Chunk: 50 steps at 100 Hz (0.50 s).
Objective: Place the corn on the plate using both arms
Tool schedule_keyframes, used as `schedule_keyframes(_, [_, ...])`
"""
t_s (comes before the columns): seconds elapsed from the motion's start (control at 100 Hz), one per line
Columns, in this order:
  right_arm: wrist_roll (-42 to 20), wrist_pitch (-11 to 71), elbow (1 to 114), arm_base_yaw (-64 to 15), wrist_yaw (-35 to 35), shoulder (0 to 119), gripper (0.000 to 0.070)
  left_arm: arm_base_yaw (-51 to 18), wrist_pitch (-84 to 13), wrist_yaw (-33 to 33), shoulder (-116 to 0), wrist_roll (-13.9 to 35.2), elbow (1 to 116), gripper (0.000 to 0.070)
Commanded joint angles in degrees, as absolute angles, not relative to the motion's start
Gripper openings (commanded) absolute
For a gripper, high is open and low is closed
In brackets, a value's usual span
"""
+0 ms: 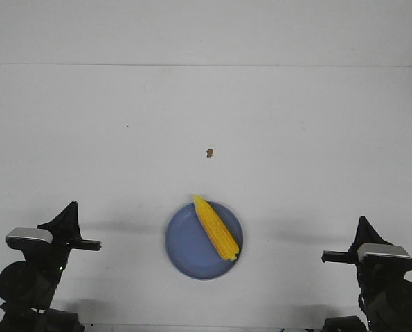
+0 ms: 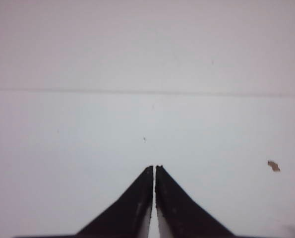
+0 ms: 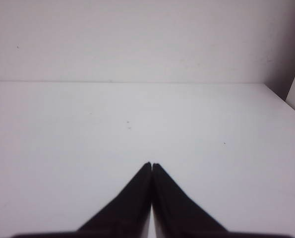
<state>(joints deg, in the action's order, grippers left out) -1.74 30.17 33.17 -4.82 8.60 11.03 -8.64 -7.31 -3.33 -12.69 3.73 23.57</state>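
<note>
1. On the near middle of the white table (image 1: 296, 124): one round blue plate (image 1: 185, 249), shallow, plain, lying flat.
2. Across the right half of that plate: one yellow corn cob (image 1: 216, 227), lying on its side at a slant. Its paler pointed tip reaches the far rim, slightly left of the plate's middle; its thick end rests near the right rim, closer to the robot. No gripper touches it.
3. Beyond the plate, toward the far side and slightly right of its middle: one small brown speck (image 1: 210, 152) on the bare tabletop, well apart from the plate. The same speck appears at the edge of the left wrist view.
4. At the near left corner: the left arm (image 1: 32, 266), black with a silver-grey part, well apart from the plate. Left gripper (image 2: 154, 168): the two black fingers are pressed almost together, only a hairline gap between them, holding nothing, over bare table.
5. At the near right corner: the right arm (image 1: 382, 273), matching build, also well apart from the plate. Right gripper (image 3: 151, 165): fingertips meeting, nothing between them, pointed over bare table.
</note>
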Motion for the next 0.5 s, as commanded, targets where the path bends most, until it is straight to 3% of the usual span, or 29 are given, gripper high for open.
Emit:
schedule_keyframes(0.0, [-1.5,29.6,33.8,-4.8,8.7,11.2,0.0000,-8.6,-4.6,-3.7,-11.0,3.0,20.7,0.0015])
schedule_keyframes(0.49, [-1.5,29.6,33.8,-4.8,8.7,11.2,0.0000,-5.7,2.4,-3.7,-0.2,2.3,5.4,0.0015])
